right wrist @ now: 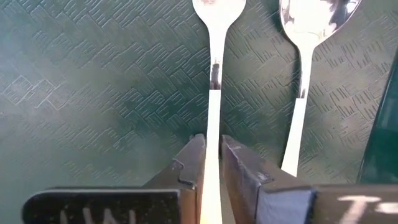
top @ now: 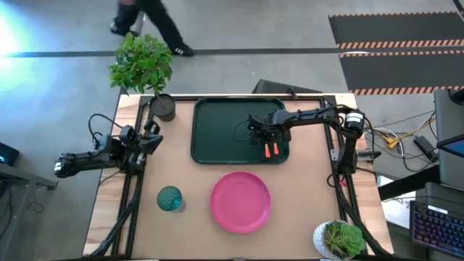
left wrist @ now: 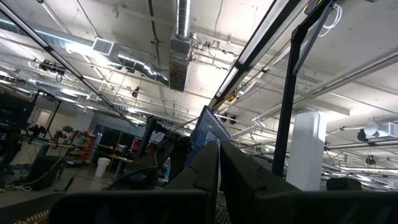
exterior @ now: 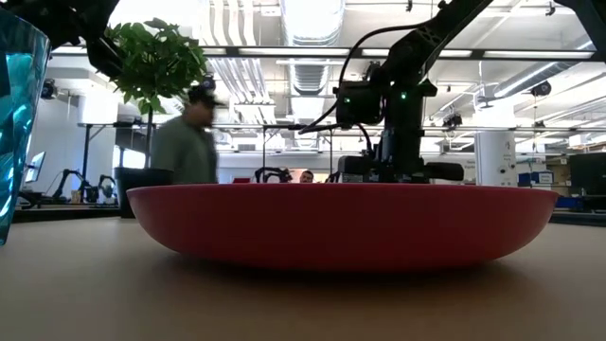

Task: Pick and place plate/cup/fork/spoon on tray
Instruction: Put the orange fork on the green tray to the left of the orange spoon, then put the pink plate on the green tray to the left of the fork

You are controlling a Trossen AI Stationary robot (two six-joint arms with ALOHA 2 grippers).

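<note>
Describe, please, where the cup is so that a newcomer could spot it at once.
Find the dark tray mid-table; the pink plate lies just beside its long edge. The cup stands on the bare table next to that plate, on the left arm's side, not touching it. It is small, round and translucent teal, unlike the dark plant pot at the tray's corner.

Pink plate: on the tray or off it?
Off. The pink plate lies on the bare table, nearer the camera's bottom edge than the tray.

One tray (top: 217, 130), one plate (top: 241, 201), one cup (top: 170, 198), two plants (top: 142, 61).
</note>
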